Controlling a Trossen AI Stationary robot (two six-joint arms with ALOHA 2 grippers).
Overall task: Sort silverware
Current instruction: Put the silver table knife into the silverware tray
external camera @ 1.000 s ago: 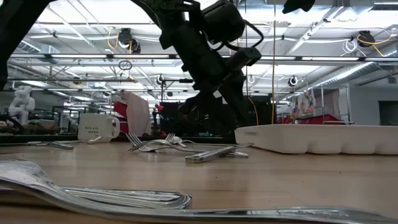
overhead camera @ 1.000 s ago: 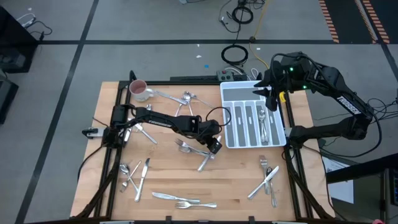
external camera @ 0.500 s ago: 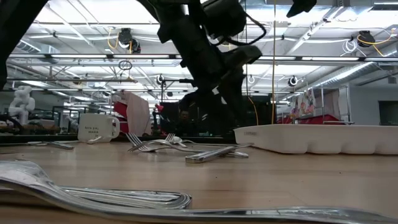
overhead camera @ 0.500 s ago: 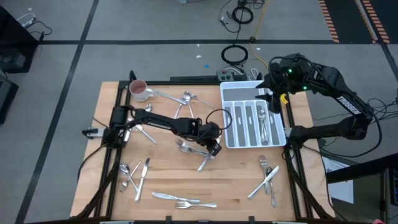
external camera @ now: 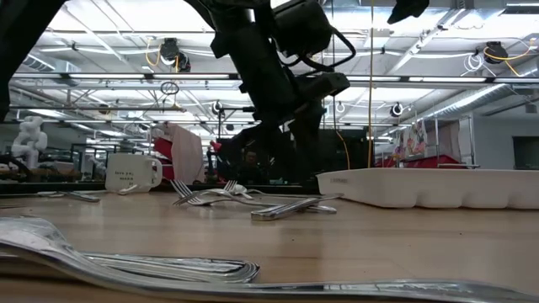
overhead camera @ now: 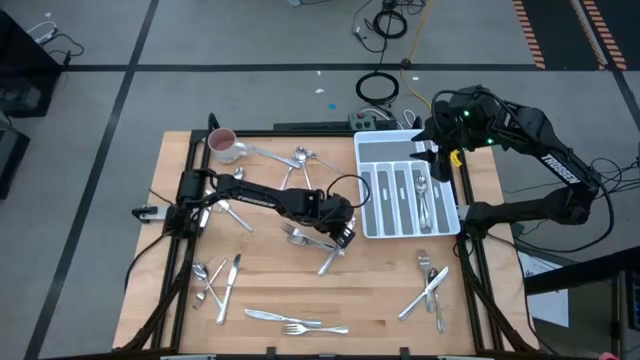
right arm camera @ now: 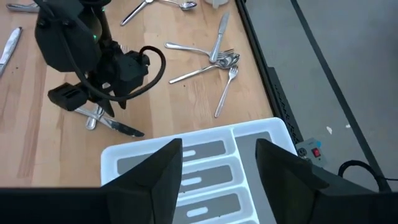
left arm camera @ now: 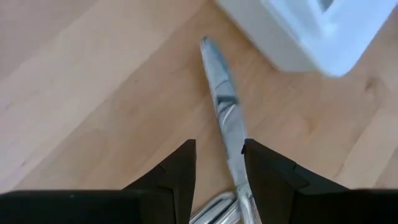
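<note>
Left gripper (overhead camera: 345, 234) low over table centre, just left of white tray (overhead camera: 372, 228). Fingers (left arm camera: 177, 177) narrowly parted, straddling a table knife (left arm camera: 222, 102) lying flat on wood; knife passes through the gap beside one finger, blade tip pointing toward tray corner. No lift visible, can't tell if actually pinched. Small heap of forks (overhead camera: 300, 238) right next to it.

Right gripper (overhead camera: 437, 158) up in the air above tray's far-right side, fingers (right arm camera: 163, 171) about half open, nothing between them. Seen high in low view too (external camera: 408, 8).

Silverware scattered: a few pcs already in tray's right compartments (overhead camera: 424, 195); cluster near mug (overhead camera: 222, 145) at far-left corner (overhead camera: 298, 157); spoons + knife at left edge (overhead camera: 215, 280); knife/fork pair at near edge (overhead camera: 295, 322); crossed group near-right, below tray (overhead camera: 430, 283).

Tray's left slots show only printed outlines.
</note>
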